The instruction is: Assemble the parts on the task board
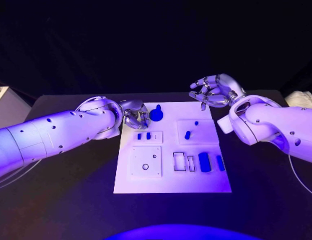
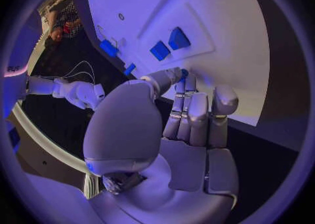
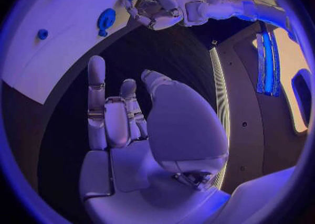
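White board (image 1: 172,175) lies mid-table, the reference for everything here.

Left hand (image 1: 134,116) sits at the board's far left corner, fingers curled down onto the board surface beside a round blue knob-shaped part (image 1: 157,113). Fingertips (image 2: 184,75) meet the board next to something small and blue; whether they actually hold it, cannot tell.

Right hand (image 1: 215,90) hangs above the table just past the board's far right corner, fingers spread and loosely bent, nothing in them.

On the board: two short blue pegs (image 1: 144,135) standing in a raised square near the left hand; two small blue pieces (image 1: 188,134) on the square panel to their right; two blue bars (image 1: 211,162) near the right edge, beside two empty rectangular slots (image 1: 183,161). A white panel with a small hole (image 1: 145,163) sits near the left edge.
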Controlling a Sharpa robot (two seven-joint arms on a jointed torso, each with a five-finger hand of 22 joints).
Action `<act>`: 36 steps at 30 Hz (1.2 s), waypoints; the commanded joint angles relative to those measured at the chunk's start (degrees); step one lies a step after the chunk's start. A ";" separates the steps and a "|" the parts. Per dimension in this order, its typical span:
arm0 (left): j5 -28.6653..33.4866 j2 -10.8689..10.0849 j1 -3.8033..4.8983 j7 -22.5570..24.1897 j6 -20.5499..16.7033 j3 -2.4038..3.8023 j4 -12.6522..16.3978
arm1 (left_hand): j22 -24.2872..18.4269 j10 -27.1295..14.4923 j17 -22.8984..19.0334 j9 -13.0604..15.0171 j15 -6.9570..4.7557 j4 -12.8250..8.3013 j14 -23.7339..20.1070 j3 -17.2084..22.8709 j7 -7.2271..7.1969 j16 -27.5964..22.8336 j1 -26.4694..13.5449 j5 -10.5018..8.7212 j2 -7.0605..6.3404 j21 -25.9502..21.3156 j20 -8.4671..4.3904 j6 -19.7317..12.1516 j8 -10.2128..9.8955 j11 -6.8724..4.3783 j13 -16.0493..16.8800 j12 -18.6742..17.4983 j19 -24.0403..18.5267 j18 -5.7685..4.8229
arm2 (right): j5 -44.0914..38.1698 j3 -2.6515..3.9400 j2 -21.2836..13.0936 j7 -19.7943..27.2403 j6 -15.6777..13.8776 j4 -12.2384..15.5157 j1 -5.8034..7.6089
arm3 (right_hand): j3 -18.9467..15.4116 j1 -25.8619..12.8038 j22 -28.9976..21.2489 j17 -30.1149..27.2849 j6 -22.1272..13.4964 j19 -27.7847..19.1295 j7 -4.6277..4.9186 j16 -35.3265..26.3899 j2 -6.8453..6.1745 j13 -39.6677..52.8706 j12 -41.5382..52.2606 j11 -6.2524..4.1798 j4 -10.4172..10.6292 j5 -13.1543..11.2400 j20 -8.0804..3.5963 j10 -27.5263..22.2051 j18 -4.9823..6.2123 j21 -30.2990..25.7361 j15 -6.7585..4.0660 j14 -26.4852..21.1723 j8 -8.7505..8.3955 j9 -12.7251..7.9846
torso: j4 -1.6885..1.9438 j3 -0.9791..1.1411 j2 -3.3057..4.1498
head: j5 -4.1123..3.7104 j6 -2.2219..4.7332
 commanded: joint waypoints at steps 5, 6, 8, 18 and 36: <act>-0.52 0.29 -0.08 -0.79 2.81 -0.09 -0.17 | -0.10 0.45 -0.06 0.14 0.08 -0.17 -0.16 -0.16 0.02 0.26 0.06 -0.10 0.22 -0.02 0.33 0.54 -0.05 -0.08 -0.02 -0.25 0.07 -0.68 | -0.30 0.01 -0.01 0.32 0.57 0.05 -0.02 | 0.28 -0.07 -0.09 -0.04 -0.11 -0.01 0.34 -0.27 -0.49 -0.05 -0.32 -0.25 0.08 0.17 0.12 -0.04 0.70 -0.29 -0.37 -0.12 0.19 0.02 | 0.03 0.06 0.03 | -0.12 -0.11; -0.55 0.30 -0.08 -1.01 3.02 -0.11 -0.27 | -0.14 0.45 -0.06 0.14 0.08 -0.18 -0.17 -0.17 0.01 0.26 0.06 -0.10 0.20 -0.05 0.33 0.54 -0.06 -0.08 -0.02 -0.27 0.03 -0.67 | -0.30 0.01 -0.01 0.33 0.56 0.05 -0.02 | 0.28 -0.07 -0.09 -0.04 -0.11 -0.01 0.34 -0.27 -0.49 -0.05 -0.32 -0.25 0.08 0.17 0.12 -0.04 0.70 -0.29 -0.37 -0.12 0.19 0.02 | 0.04 0.07 0.02 | -0.11 -0.11; -0.62 0.33 -0.07 -1.28 3.24 -0.13 -0.41 | -0.14 0.45 -0.06 0.14 0.08 -0.18 -0.17 -0.17 0.01 0.26 0.06 -0.10 0.20 -0.05 0.33 0.54 -0.06 -0.08 -0.02 -0.27 0.03 -0.67 | -0.30 0.01 0.00 0.34 0.55 0.03 -0.02 | 0.28 -0.07 -0.09 -0.04 -0.11 -0.01 0.34 -0.27 -0.49 -0.05 -0.32 -0.25 0.08 0.17 0.12 -0.04 0.70 -0.29 -0.37 -0.12 0.19 0.02 | 0.03 0.05 0.04 | -0.12 -0.14; -1.50 0.72 -0.08 -1.61 3.18 -0.45 -0.85 | -0.46 0.43 -0.75 0.13 0.07 -0.31 -0.53 -0.14 0.01 -0.01 0.19 -0.06 0.23 -0.27 0.32 0.51 -0.21 -0.08 -0.04 -0.45 -0.28 -0.58 | -0.30 0.01 0.05 0.41 0.53 -0.01 -0.02 | 0.28 -0.07 -0.09 -0.04 -0.11 -0.01 0.34 -0.27 -0.49 -0.05 -0.32 -0.25 0.08 0.17 0.12 -0.04 0.70 -0.29 -0.37 -0.12 0.19 0.02 | -0.06 -0.03 0.05 | -0.10 -0.24; -1.68 0.59 -0.15 -0.97 2.19 -0.81 -0.90 | -1.05 0.09 -1.58 -0.46 0.56 -1.37 -1.44 0.29 0.62 -0.26 1.12 -0.32 0.31 -0.76 0.54 -0.20 -2.07 0.58 -0.48 -2.53 -1.11 -0.42 | -0.30 0.01 -0.10 0.23 0.78 -0.06 -0.03 | 0.42 -0.11 -0.26 -0.13 -0.13 0.12 0.33 -0.46 -0.53 -0.37 -0.43 -0.28 0.03 0.19 0.10 0.05 0.70 -0.52 -0.39 -0.12 0.25 0.03 | -0.04 -0.04 0.05 | -0.10 -0.18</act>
